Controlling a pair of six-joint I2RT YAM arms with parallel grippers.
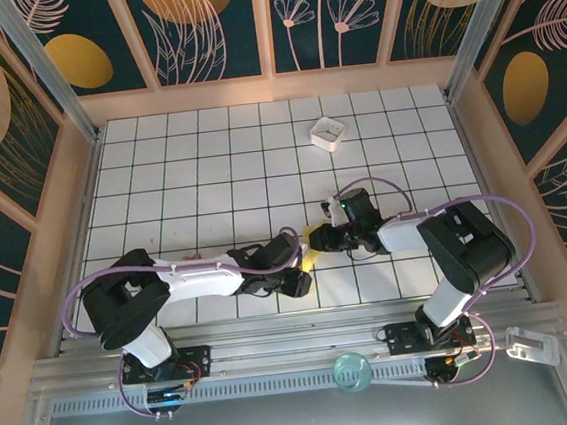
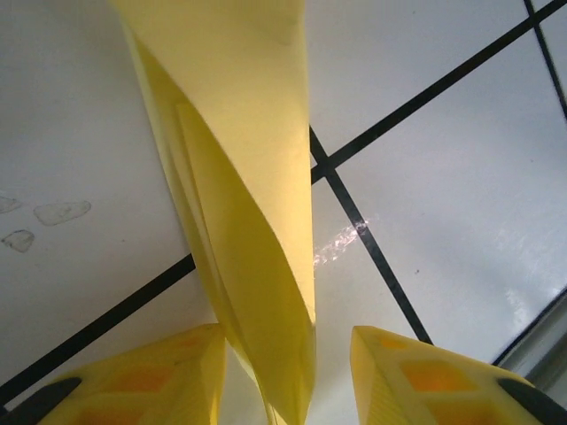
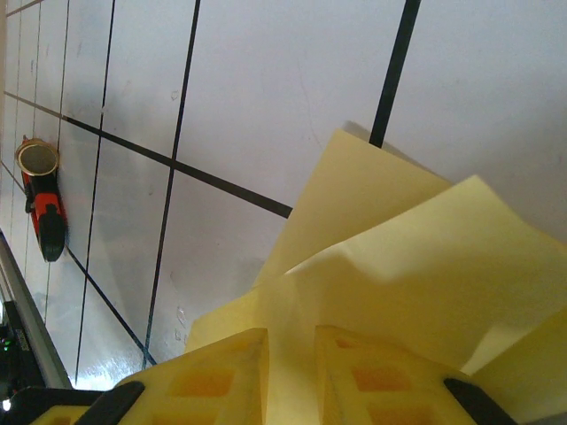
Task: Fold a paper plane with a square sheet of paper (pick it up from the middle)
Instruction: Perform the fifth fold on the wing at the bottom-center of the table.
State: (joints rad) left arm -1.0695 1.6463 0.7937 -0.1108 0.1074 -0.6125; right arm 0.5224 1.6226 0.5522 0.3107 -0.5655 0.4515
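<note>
Watching remotely, I see my right tool (image 3: 292, 334) clamped on the yellow paper plane (image 3: 399, 266); my left tool (image 2: 283, 332) stands apart around it, above the worktop (image 1: 207, 149).

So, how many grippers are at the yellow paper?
2: the left gripper straddles the yellow paper with jaws open; the right gripper pinches it.

1. I have the far tiles of the table (image 1: 206, 140) open, save the box (image 1: 329, 133) right of centre.
2. Near centre is crowded: the left gripper (image 1: 302, 271) and right gripper (image 1: 318, 239) nearly meet, with the paper (image 2: 257, 221) between them.
3. The left jaws stand apart, leaving a gap beside the paper; the right jaws pinch it.
4. A tool (image 3: 40, 208) lies on the tiles, apart from the paper.
</note>
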